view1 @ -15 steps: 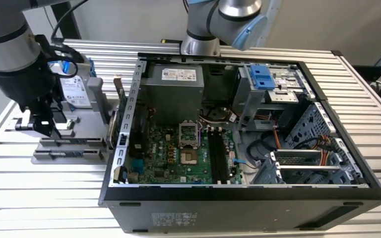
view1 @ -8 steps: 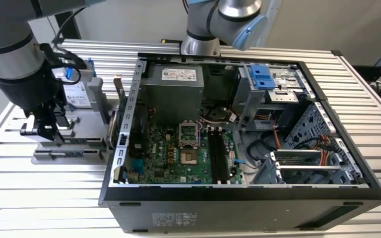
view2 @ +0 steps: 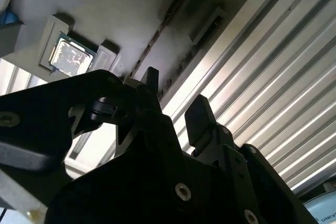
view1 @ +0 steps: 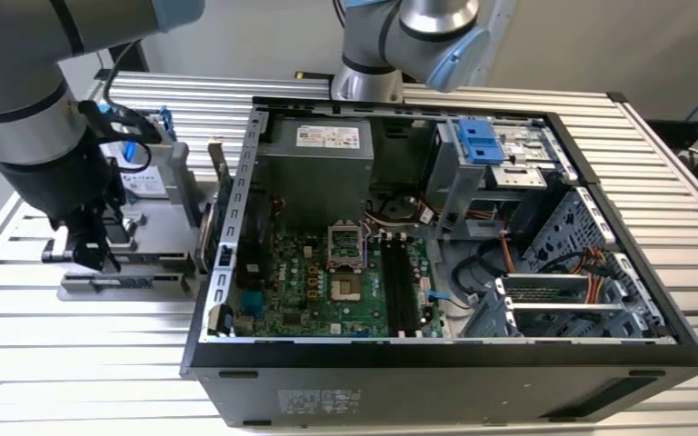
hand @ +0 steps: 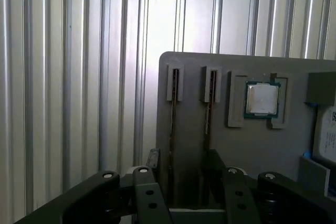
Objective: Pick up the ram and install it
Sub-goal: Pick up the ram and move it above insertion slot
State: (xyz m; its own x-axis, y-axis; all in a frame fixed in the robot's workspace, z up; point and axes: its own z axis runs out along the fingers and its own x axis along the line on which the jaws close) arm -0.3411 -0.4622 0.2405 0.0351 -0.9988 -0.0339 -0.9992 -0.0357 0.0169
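We are at the pick-up step. Our gripper hangs spread apart over the ram, which stands on edge in the gray tray. Grabbing it will need straight aim.

Exterior view: bare ribbed aluminium table lies free at six o'clock of the flat grey parts tray; the open black computer case's wall blocks three o'clock. First wrist view: thin dark ram and matching stick stand edgewise, narrowly apart.
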